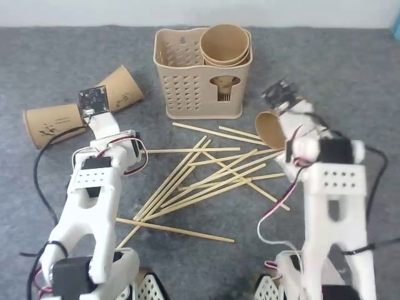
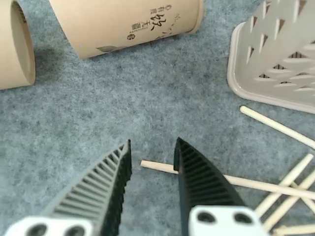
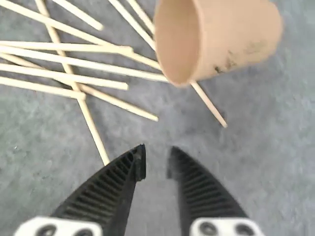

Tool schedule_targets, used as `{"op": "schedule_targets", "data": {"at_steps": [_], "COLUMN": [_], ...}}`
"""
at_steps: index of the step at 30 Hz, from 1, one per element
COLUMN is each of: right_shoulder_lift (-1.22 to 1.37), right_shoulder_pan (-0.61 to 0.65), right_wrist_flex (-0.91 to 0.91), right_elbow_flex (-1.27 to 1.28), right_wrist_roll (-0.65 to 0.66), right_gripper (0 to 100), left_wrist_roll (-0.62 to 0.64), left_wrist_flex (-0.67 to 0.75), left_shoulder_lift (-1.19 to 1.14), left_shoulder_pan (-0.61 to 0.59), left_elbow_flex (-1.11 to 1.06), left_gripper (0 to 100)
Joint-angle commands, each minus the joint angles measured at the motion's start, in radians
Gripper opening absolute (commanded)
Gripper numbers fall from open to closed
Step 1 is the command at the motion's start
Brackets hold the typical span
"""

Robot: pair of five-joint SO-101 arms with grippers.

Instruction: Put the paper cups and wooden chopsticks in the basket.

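Hovering low over the grey mat, the left gripper holds its jaws slightly parted above the end of one wooden chopstick, with two paper cups lying sideways just beyond. The right gripper, jaws narrowly spread and empty, points at a third toppled cup that seems to rest on the scattered chopsticks. The basket stands upright behind the pile, with stacked cups in one compartment.

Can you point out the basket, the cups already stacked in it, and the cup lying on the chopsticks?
Basket [image 1: 190, 94]: high view, perforated front wall.
Stacked cups [image 1: 225, 42]: high view, inside of the top cup.
Lying cup [image 3: 236, 34]: right wrist view, outer side wall.
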State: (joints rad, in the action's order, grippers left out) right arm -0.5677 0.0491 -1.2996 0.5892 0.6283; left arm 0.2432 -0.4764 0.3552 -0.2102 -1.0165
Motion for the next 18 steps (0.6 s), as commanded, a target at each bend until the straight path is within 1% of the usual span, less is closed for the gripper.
{"op": "schedule_targets", "data": {"at_steps": [1, 4, 8, 14, 18], "right_shoulder_lift": [-0.036, 0.021, 0.142, 0.366, 0.542], "right_shoulder_pan": [0.035, 0.031, 0.028, 0.022, -0.047], "right_wrist_flex": [0.154, 0.282, 0.423, 0.526, 0.602], "right_elbow_flex": [0.058, 0.074, 0.058, -0.072, -0.199], "right_wrist_roll": [0.011, 0.009, 0.009, 0.011, 0.011], "right_gripper": [16.7, 18.4, 23.5, 25.0, 25.0], "left_wrist_roll": [-0.02, -0.026, -0.028, -0.054, -0.054], "left_wrist_flex": [0.021, 0.017, 0.0, 0.0, 0.0], "left_shoulder_lift": [0.006, 0.006, 0.012, 0.012, 0.012], "left_shoulder_pan": [0.009, 0.009, 0.009, 0.011, 0.011], "left_elbow_flex": [0.044, 0.042, 0.044, 0.044, 0.044], "left_gripper": [14, 14, 14, 14, 14]}}
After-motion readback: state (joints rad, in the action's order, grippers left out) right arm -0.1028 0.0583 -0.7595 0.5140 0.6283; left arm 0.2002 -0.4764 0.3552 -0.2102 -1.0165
